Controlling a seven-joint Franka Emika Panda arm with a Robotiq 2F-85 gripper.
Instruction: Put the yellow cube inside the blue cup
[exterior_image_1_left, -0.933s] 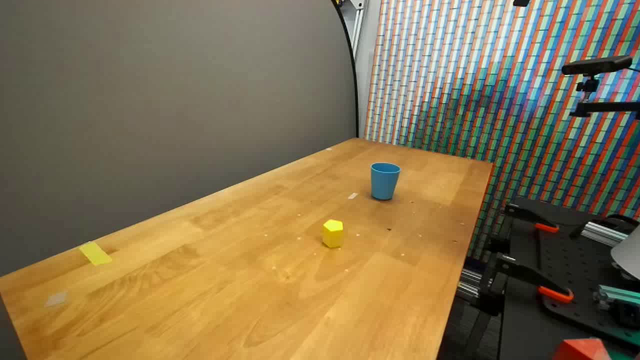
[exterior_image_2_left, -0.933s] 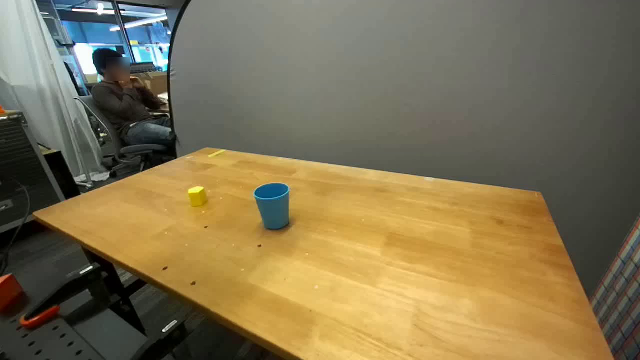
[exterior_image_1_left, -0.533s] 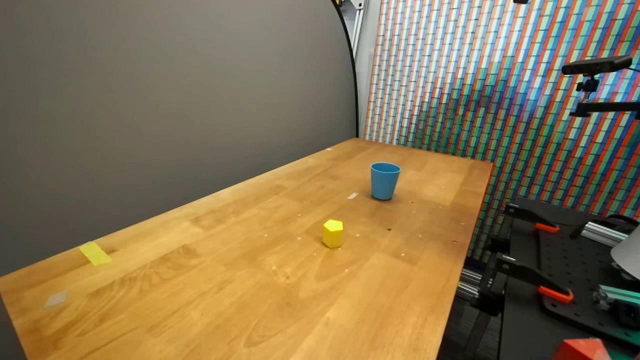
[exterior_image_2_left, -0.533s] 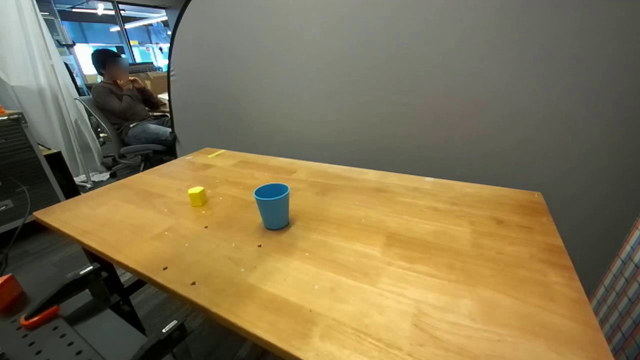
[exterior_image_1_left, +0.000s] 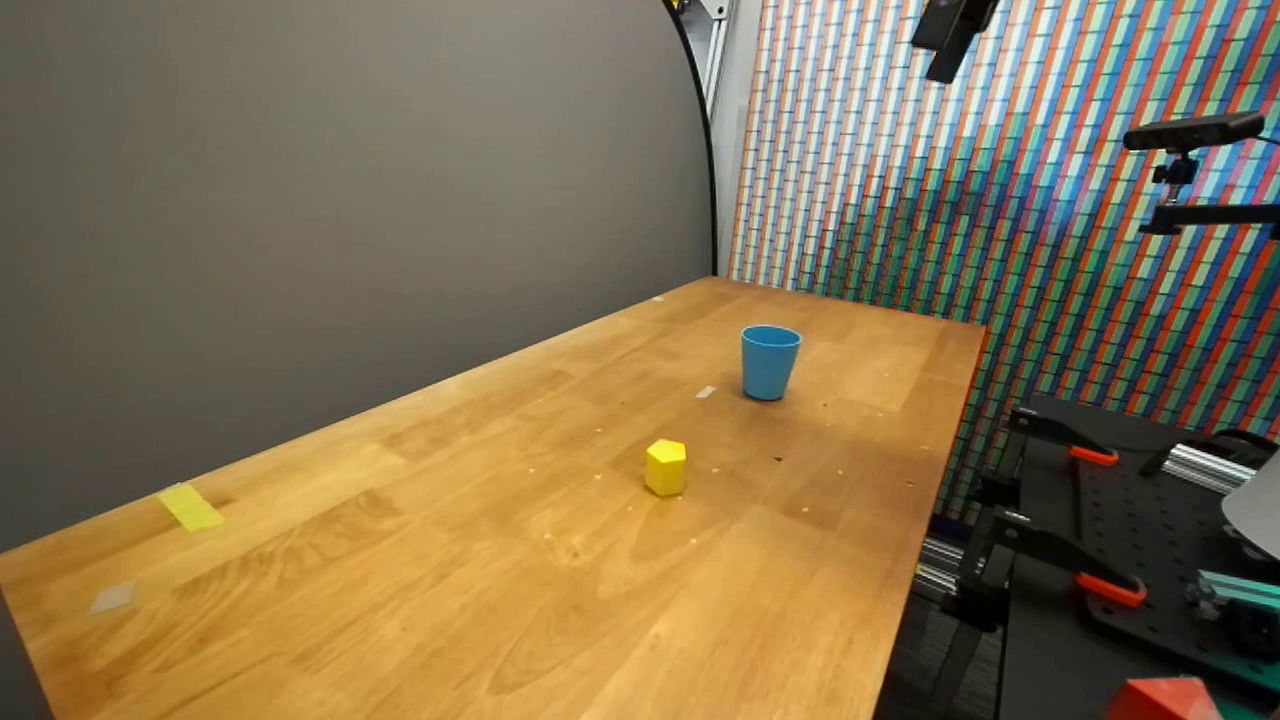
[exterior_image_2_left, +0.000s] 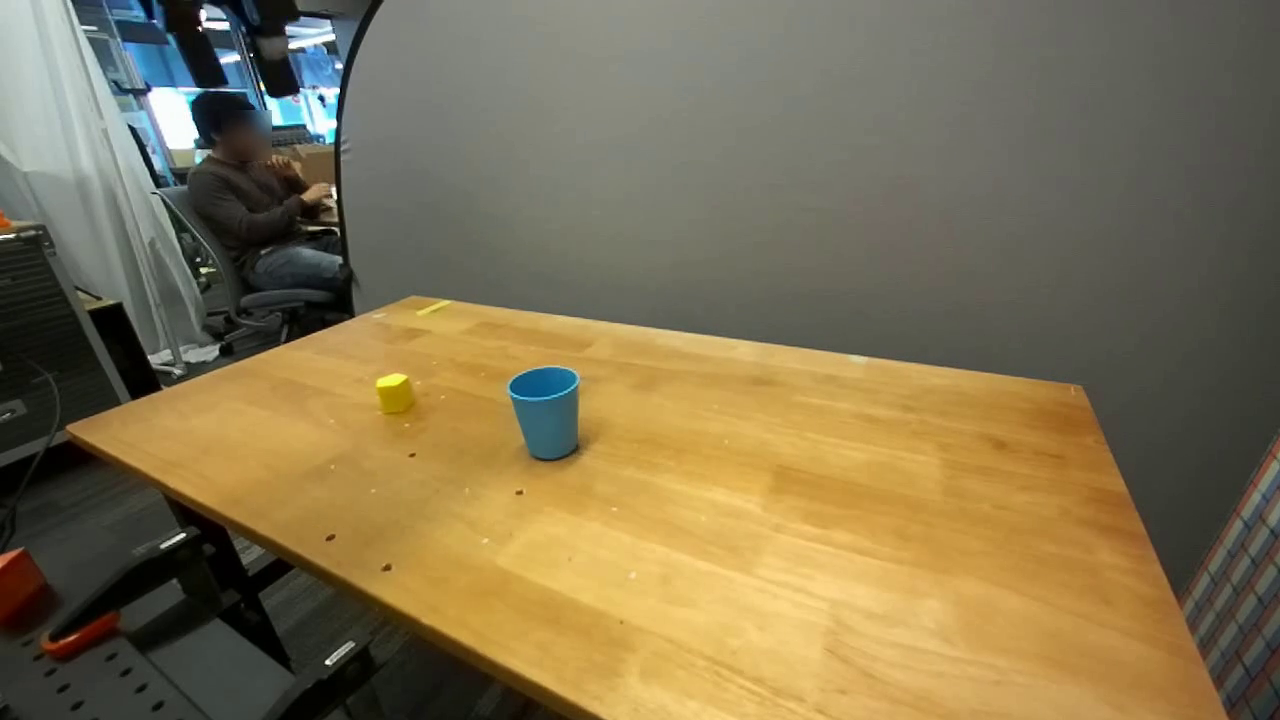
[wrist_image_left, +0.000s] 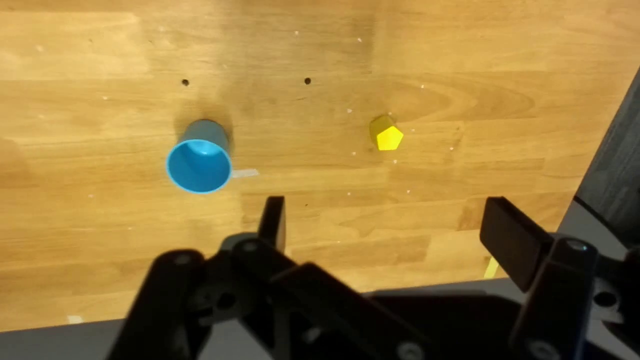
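Plainly spread and empty, the gripper (wrist_image_left: 385, 220) hangs higher than the blue cup (wrist_image_left: 200, 156); the yellow cube (wrist_image_left: 387, 134), right of the cup in the wrist view, is best straddled centrally before closing.

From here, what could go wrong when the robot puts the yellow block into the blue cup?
The yellow block has a five-sided top, so the open gripper may close on it unevenly and let it twist or slip. The blue cup stands upright with nothing visible bracing it, so a bump during the drop might tip it.
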